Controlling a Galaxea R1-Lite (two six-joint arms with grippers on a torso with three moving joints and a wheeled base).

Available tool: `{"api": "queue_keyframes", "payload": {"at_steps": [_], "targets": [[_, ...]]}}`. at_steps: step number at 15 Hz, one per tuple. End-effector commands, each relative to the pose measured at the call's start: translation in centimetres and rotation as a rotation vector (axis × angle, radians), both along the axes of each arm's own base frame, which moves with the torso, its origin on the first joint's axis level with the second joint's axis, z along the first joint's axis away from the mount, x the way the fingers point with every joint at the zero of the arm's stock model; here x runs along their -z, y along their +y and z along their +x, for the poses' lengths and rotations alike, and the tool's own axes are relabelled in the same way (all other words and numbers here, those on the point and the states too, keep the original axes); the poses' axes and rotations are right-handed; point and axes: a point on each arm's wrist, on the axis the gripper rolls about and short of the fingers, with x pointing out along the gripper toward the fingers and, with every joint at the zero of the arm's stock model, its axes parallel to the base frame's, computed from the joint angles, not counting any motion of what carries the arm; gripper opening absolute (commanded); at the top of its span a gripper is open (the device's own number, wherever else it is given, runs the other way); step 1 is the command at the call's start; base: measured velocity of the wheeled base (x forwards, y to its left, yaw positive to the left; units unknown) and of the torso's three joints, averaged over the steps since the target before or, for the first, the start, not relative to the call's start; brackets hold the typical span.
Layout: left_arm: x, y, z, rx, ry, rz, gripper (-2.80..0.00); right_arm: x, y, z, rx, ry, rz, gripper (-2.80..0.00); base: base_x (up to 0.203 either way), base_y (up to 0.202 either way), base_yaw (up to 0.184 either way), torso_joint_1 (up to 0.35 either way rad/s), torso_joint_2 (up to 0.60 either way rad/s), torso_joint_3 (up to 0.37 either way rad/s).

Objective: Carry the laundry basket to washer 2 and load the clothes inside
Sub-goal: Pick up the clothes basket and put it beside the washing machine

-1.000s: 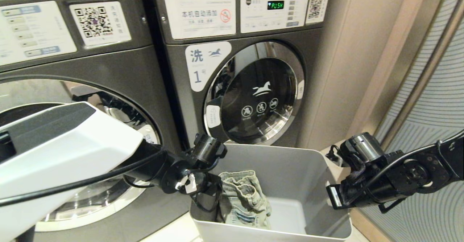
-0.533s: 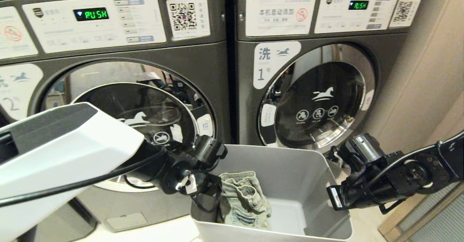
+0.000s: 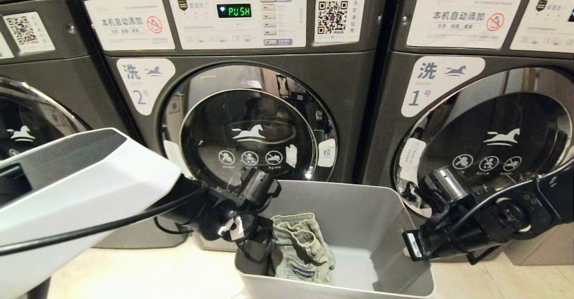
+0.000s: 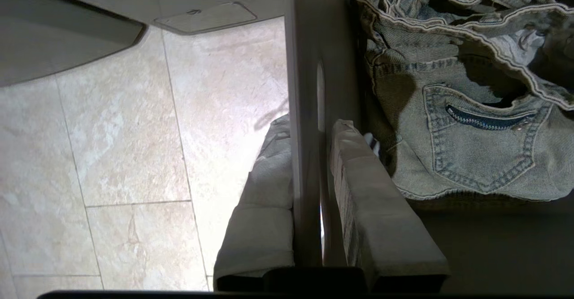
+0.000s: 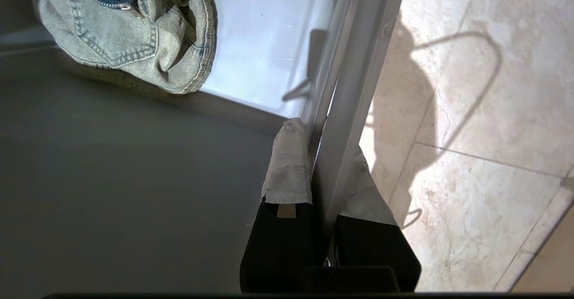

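**Between both grippers, basket held square to washer 2's closed door**

Directly ahead of the laundry basket (image 3: 354, 227), washer 2 (image 3: 244, 128) is faced, its round door seen shut. The basket's left wall is pinched by the left gripper (image 4: 309, 200), one finger inside and one outside; the right wall is clamped likewise by the right gripper (image 5: 320, 173). The clothes (image 3: 300, 247) are heaped against the left wall, just beside the left gripper, so that arm is judged nearer for the pick. The basket's long axis is seen running across the front of the door.

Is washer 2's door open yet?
No: in the head view the washer 2 door sits shut in its frame, behind the basket.
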Motion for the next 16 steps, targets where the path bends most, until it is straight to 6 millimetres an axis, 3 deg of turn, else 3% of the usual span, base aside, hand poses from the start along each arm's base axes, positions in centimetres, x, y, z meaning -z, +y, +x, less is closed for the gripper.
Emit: {"api": "queue_keyframes", "payload": {"at_steps": [1,16], "targets": [[0.23,-0.06,0.06,-0.001,0.002,0.002,-2.8,0.01,0.01,0.04,0.0,0.001,0.0,-2.8,0.001,0.003,0.064,0.004,0.0,-0.001],[0.29,-0.09,0.06,-0.001,0.004,0.001,-2.8,-0.02,-0.02,-0.05,0.0,0.001,0.0,-2.8,0.0,0.0,0.0,0.0,0.0,0.0]]}}
